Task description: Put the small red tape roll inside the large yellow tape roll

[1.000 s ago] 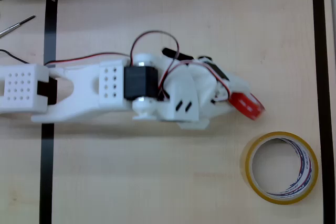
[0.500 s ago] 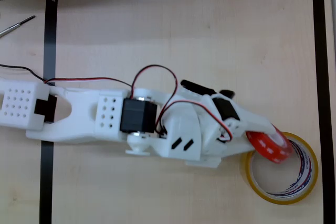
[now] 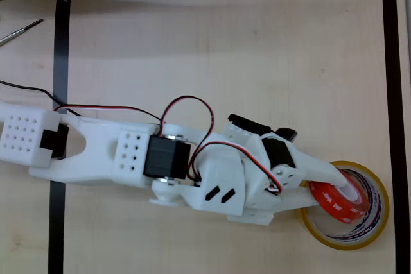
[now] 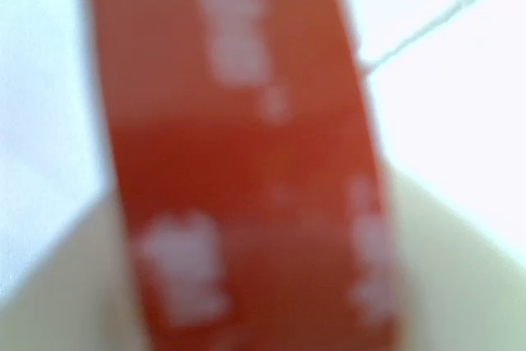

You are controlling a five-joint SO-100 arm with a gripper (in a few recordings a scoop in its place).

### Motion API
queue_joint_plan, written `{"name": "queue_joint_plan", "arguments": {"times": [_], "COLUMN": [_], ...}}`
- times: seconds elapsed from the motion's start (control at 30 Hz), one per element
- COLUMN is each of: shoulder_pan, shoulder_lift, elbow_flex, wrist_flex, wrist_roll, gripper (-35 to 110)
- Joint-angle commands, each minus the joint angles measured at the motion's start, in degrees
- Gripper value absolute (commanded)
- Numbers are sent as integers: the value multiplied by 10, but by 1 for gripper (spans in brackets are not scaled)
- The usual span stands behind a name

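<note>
The red roll (image 4: 246, 162) stands close before the wrist camera, heavily blurred, a broad glossy band running from the top edge to the bottom, leaning a little to the right as it goes down. Whitish patches of blurred lettering sit on its surface. Pale, washed-out ground lies to either side, with a thin line crossing the upper right. Below, a cream blur flanks the roll; what it is cannot be told.
</note>
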Motion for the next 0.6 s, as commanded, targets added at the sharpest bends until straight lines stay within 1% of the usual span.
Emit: {"name": "queue_joint_plan", "arguments": {"times": [0.0,0.17,0.57], "shoulder_pan": [14,19,25], "shoulder_lift": [98,98,95], "elbow_flex": [-51,-52,-52], "wrist_flex": [-22,-19,-19], "wrist_roll": [-17,-7,-6], "gripper": [5,12,15]}}
